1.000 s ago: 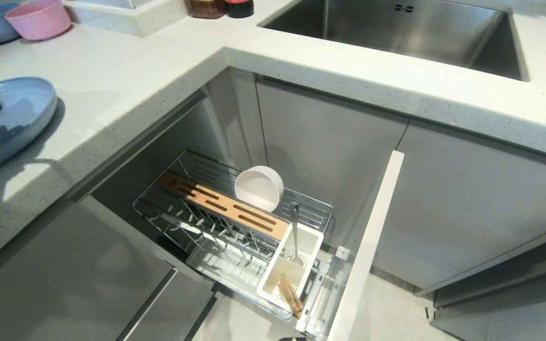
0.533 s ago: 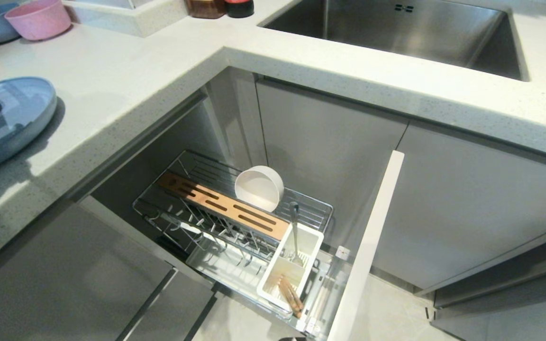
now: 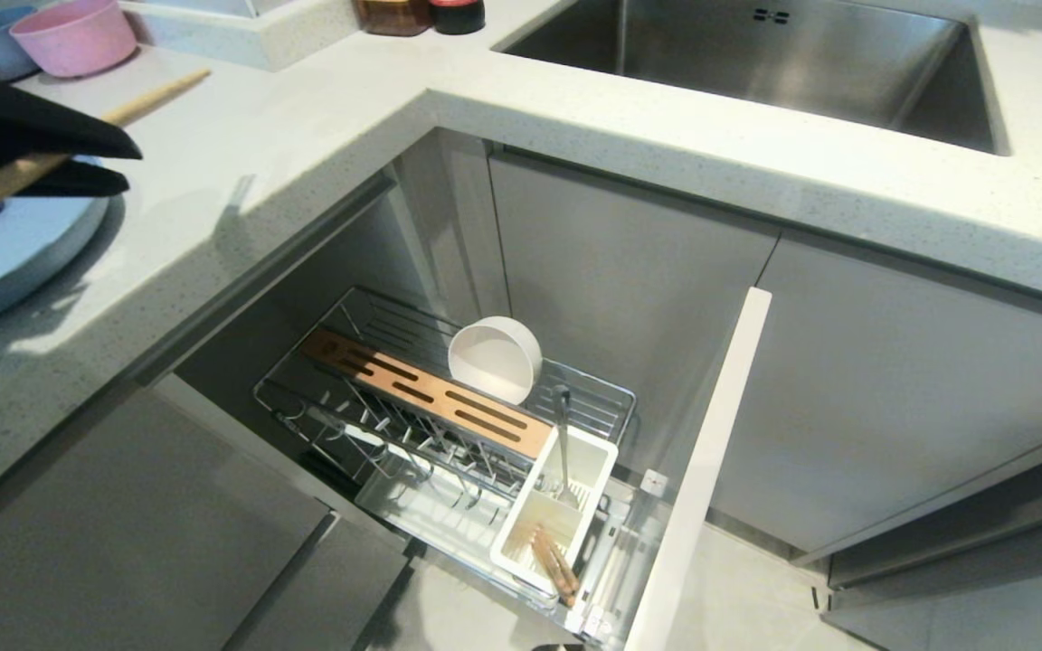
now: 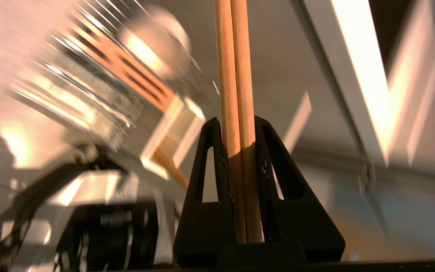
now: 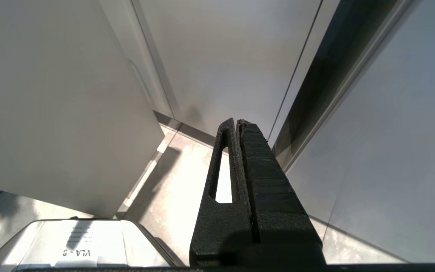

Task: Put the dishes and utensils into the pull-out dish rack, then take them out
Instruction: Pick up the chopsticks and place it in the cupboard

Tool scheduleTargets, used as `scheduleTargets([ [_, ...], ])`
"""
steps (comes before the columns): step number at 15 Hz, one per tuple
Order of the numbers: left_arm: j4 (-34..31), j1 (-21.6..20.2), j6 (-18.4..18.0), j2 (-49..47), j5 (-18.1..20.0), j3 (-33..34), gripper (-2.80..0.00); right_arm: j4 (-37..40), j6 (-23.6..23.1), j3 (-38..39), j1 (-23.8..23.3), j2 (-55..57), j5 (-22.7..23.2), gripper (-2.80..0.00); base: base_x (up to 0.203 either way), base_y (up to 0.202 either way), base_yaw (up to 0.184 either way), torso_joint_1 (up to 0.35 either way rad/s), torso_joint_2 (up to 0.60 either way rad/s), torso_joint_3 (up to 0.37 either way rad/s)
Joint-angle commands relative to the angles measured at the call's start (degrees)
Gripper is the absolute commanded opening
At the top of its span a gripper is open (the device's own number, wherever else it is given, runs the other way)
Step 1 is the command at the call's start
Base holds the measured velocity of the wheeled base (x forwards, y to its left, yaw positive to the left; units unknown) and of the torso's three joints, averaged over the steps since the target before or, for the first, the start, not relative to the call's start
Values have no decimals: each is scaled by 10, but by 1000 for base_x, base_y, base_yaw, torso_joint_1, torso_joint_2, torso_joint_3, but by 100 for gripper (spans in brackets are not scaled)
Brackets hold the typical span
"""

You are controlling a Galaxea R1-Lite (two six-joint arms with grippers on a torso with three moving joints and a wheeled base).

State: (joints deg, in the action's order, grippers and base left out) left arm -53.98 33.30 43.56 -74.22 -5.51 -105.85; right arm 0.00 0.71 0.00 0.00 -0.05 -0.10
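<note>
Your left gripper [image 4: 239, 126] has the chopsticks [image 4: 236, 75].
Jaws pinched tight on them, up above the blue plate [image 3: 5, 258]; right gripper [image 5: 236, 122] parked, closed empty.

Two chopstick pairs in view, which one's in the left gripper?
The pair over the counter, clamped between the left gripper's fingers above the blue plate. The other pair sits in the rack's white caddy.

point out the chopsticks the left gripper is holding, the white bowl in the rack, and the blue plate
chopsticks [image 4: 236, 94], left wrist view, on the shafts above the fingers.
white bowl [image 3: 494, 359], head view, on its inside.
blue plate [image 3: 5, 253], head view, on its bare surface near the rim.
</note>
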Motion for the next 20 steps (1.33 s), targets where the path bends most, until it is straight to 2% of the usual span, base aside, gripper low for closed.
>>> scheduleTargets([
  [1, -2, 32, -15, 12, 44, 22, -280, 0, 0, 1, 0, 0, 0, -280, 0, 0, 0, 0, 0, 0],
  [6, -9, 87, -23, 3, 114, 93, -280, 0, 0, 1, 0, 0, 0, -280, 0, 0, 0, 0, 0, 0],
  [10, -129, 113, -21, -33, 131, 107, -280, 0, 0, 1, 0, 0, 0, -280, 0, 0, 0, 0, 0, 0],
  [12, -198, 120, -24, -58, 163, 112, -280, 0, 0, 0, 0, 0, 0, -280, 0, 0, 0, 0, 0, 0],
  [15, -256, 130, -78, -95, 198, 116, -280, 0, 0, 1, 0, 0, 0, -280, 0, 0, 0, 0, 0, 0],
  [16, -267, 133, -92, -109, 199, 119, -280, 0, 0, 1, 0, 0, 0, -280, 0, 0, 0, 0, 0, 0],
  [20, -266, 132, -193, -165, 180, 138, -280, 0, 0, 1, 0, 0, 0, -280, 0, 0, 0, 0, 0, 0],
])
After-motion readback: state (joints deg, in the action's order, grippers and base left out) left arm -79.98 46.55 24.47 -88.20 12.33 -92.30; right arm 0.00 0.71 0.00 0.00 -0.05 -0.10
